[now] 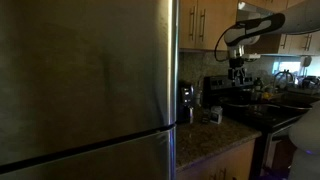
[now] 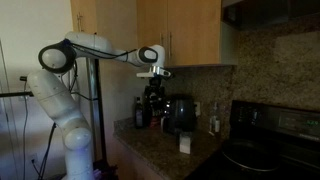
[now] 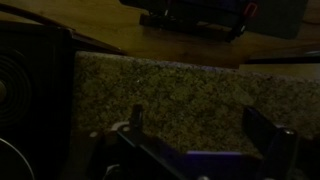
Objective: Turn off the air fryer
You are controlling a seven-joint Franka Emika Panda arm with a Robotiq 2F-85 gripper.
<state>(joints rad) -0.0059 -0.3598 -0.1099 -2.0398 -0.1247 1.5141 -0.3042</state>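
The air fryer [image 2: 179,113] is a small dark rounded appliance on the granite counter by the wall. In an exterior view it stands just past the refrigerator and shows chrome glints [image 1: 186,100]. My gripper [image 2: 155,82] hangs in the air above the counter, to one side of the air fryer and apart from it; it also shows in an exterior view [image 1: 237,68]. In the wrist view the gripper [image 3: 200,128] is open and empty, and its two fingers frame bare speckled granite.
A large steel refrigerator [image 1: 85,85] fills one side. A dark machine [image 2: 151,104] stands to one side of the gripper. A black stove [image 2: 270,135], a bottle [image 2: 213,118] and a small white item [image 2: 185,144] share the counter. The black stove [image 3: 30,70] sits at the wrist view's left.
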